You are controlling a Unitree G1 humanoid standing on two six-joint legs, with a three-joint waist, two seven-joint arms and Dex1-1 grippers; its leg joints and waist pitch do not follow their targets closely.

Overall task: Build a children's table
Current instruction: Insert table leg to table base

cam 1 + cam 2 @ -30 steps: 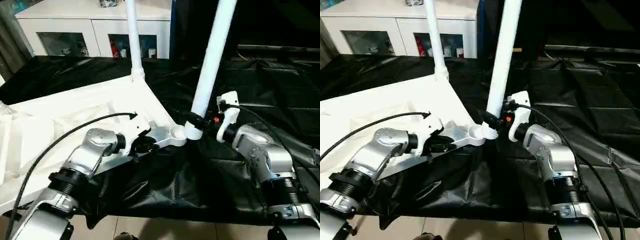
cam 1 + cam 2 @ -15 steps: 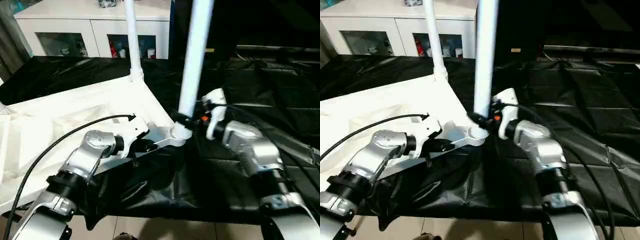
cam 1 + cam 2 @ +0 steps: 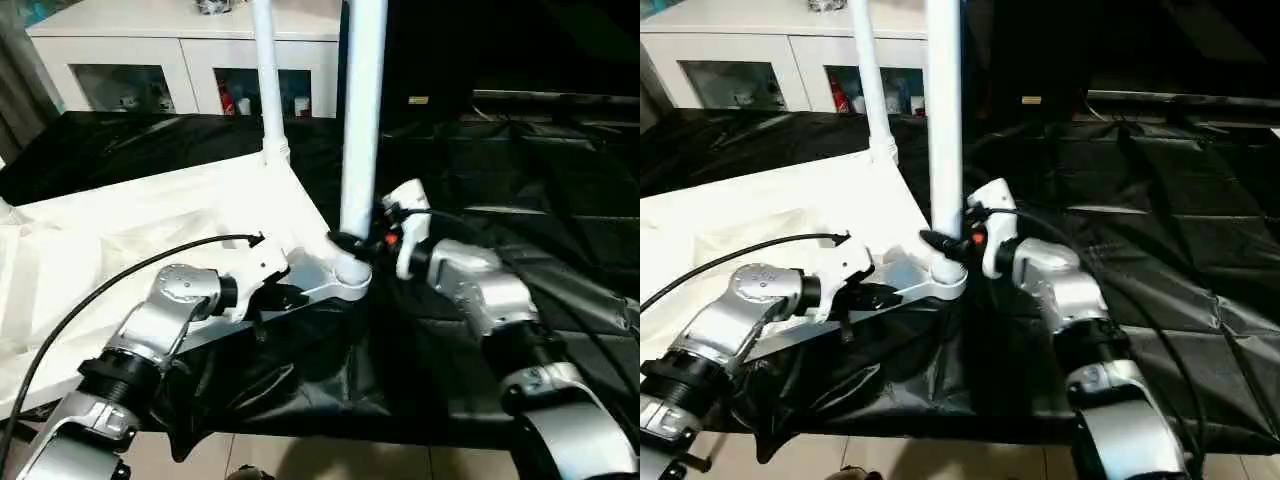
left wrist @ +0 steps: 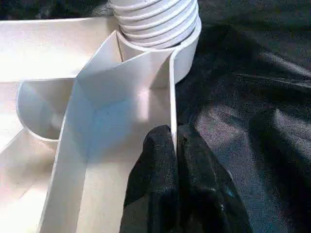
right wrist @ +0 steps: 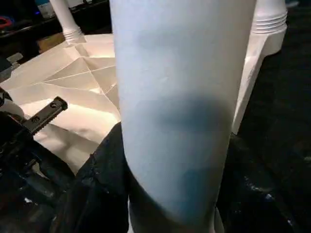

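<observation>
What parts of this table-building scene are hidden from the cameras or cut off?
- Top of the leg held by the right gripper: cut off by the head views' upper edge.
- How deep its ribbed end sits in the corner socket: hidden by the socket wall.
- Items behind the cabinet glass doors: too small.
- Tabletop left side: beyond the edge.

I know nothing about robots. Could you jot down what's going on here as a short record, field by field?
Job: building a children's table
Tabletop: white, lying upside down on black sheeting, ribbed underside up
Far leg: standing upright in its corner socket
Near leg: upright, threaded end at the near corner socket
Right pincer: closed around the near leg low down
Left pincer: pinching the tabletop's rim beside that socket
Background: white cabinet with glass doors
</observation>
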